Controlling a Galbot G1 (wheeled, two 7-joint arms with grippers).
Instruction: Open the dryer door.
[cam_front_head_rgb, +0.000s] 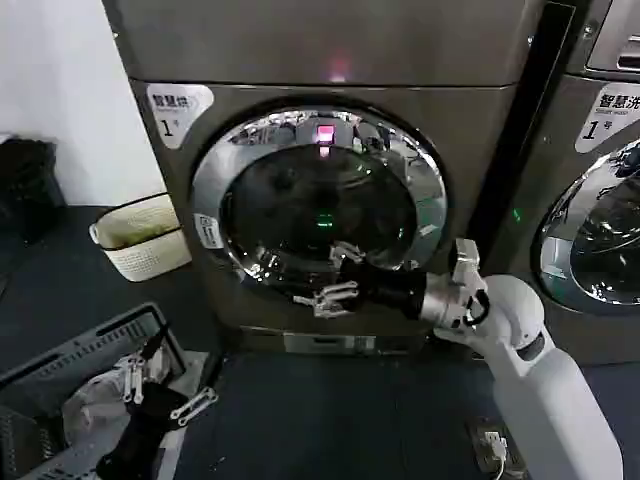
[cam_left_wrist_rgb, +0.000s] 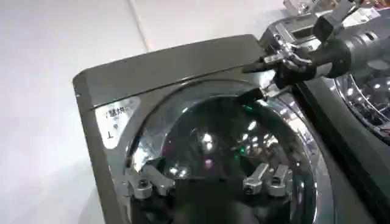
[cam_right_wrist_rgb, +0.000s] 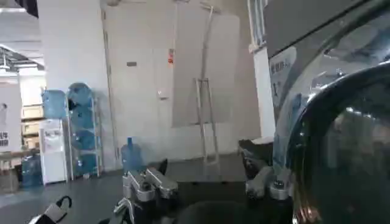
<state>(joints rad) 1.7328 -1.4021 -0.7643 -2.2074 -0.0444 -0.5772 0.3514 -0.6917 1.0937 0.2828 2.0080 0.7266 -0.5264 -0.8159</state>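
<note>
The dryer door (cam_front_head_rgb: 320, 200) is a round dark glass window in a chrome ring on the grey machine front, and it lies flush against the machine. My right gripper (cam_front_head_rgb: 328, 278) hovers open just in front of the door's lower edge, with nothing between its fingers. From the right wrist, the door (cam_right_wrist_rgb: 341, 140) curves close beside the open right gripper (cam_right_wrist_rgb: 207, 185). My left gripper (cam_front_head_rgb: 165, 392) hangs open low at the left, over a grey crate. In the left wrist view, the left gripper (cam_left_wrist_rgb: 207, 182) is far from the door (cam_left_wrist_rgb: 225, 140).
A white basket (cam_front_head_rgb: 140, 235) stands on the floor left of the dryer. The grey crate (cam_front_head_rgb: 70, 370) sits at the lower left. A second machine (cam_front_head_rgb: 600, 230) stands on the right. Dark floor lies open before the dryer.
</note>
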